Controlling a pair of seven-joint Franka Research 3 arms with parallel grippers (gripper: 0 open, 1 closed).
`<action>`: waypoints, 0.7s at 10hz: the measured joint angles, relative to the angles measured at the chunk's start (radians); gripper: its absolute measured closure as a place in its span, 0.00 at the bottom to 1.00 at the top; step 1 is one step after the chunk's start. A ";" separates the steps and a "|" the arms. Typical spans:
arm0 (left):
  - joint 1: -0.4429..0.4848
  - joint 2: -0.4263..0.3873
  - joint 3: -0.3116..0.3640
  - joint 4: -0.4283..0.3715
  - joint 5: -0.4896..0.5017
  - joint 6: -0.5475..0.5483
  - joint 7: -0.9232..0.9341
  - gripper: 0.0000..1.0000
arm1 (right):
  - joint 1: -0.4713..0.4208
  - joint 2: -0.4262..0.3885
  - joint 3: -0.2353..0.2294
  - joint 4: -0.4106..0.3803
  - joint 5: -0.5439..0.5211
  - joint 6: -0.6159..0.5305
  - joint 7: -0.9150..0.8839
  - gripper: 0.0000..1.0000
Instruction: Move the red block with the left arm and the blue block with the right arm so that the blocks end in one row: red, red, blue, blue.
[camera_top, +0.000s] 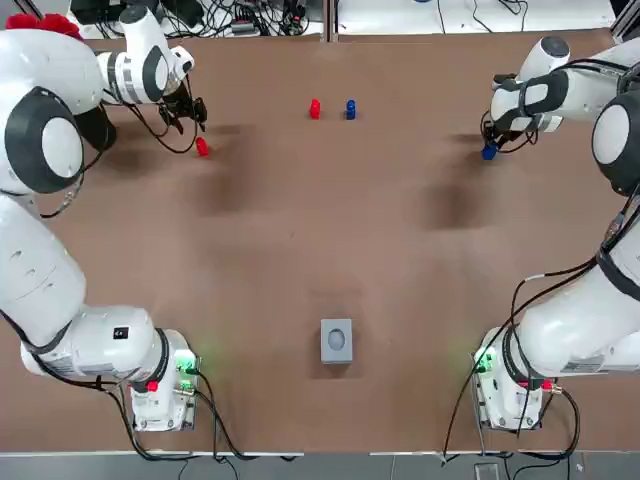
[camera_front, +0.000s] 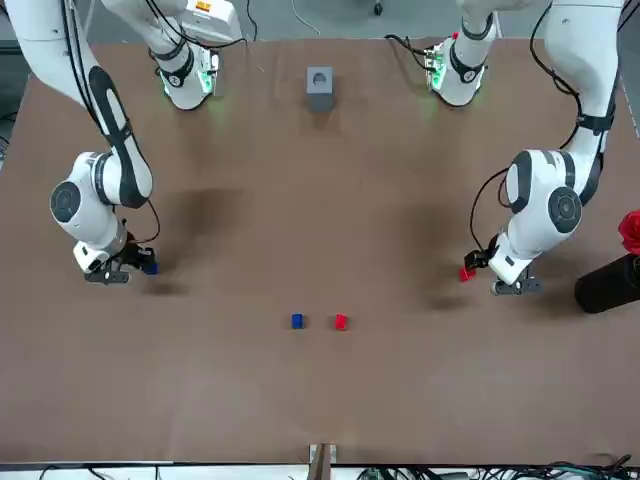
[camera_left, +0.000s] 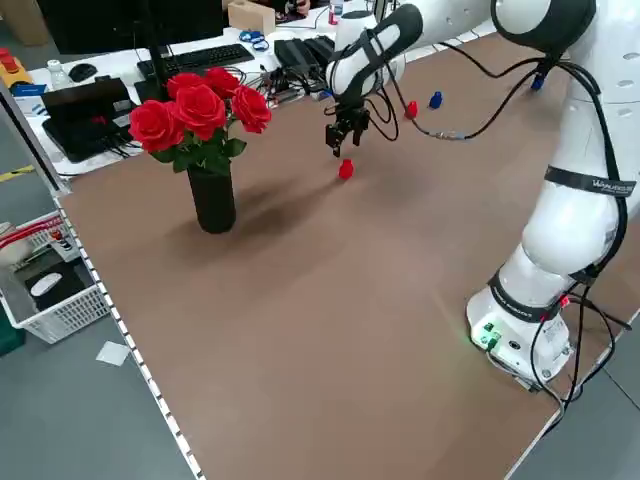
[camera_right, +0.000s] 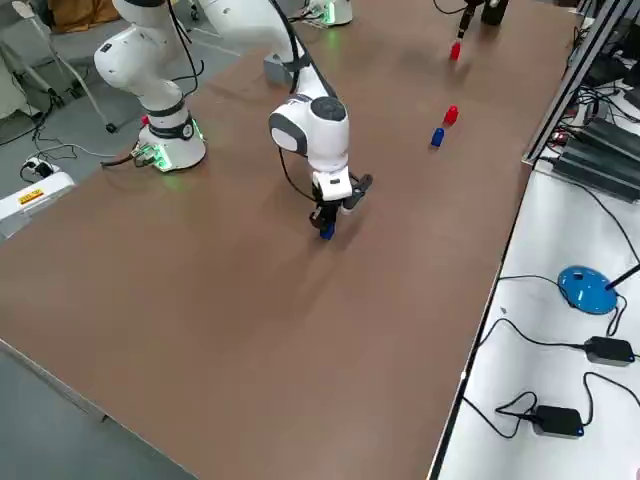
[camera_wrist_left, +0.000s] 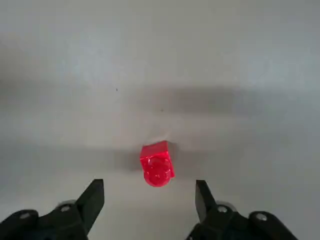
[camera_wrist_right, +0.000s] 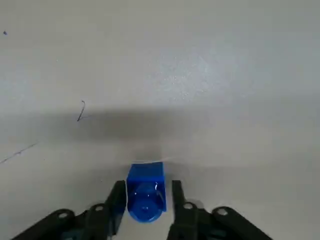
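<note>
red block (camera_wrist_left: 157, 165), blue block (camera_wrist_right: 145, 194), brown table (camera_top: 300, 250)

Both arms as I view them from the console: the left arm (camera_top: 40, 260) rises from its base, folds at the elbow and reaches far forward on its own side. Its wrist is turned down, so that the left gripper (camera_left: 339, 147) points downward with its fingers (camera_wrist_left: 95, 192) spread wide apart. The right arm (camera_top: 600, 300) mirrors this reach on the opposite side, wrist likewise turned down. The right gripper (camera_wrist_right: 148, 189) sits low, and its fingers (camera_wrist_right: 119, 192) are drawn in against both sides of the blue block (camera_right: 326, 232).
</note>
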 joint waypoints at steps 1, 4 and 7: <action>0.000 0.007 0.000 -0.002 0.000 0.003 0.000 0.20 | 0.000 0.000 0.000 0.000 0.000 0.000 0.000 0.58; -0.001 0.034 -0.001 -0.004 0.000 0.040 0.000 0.26 | 0.000 0.001 0.000 0.005 0.006 0.000 0.000 0.69; -0.008 0.066 -0.001 -0.004 0.000 0.069 0.000 0.32 | 0.000 0.001 0.000 0.006 0.008 0.000 0.000 0.70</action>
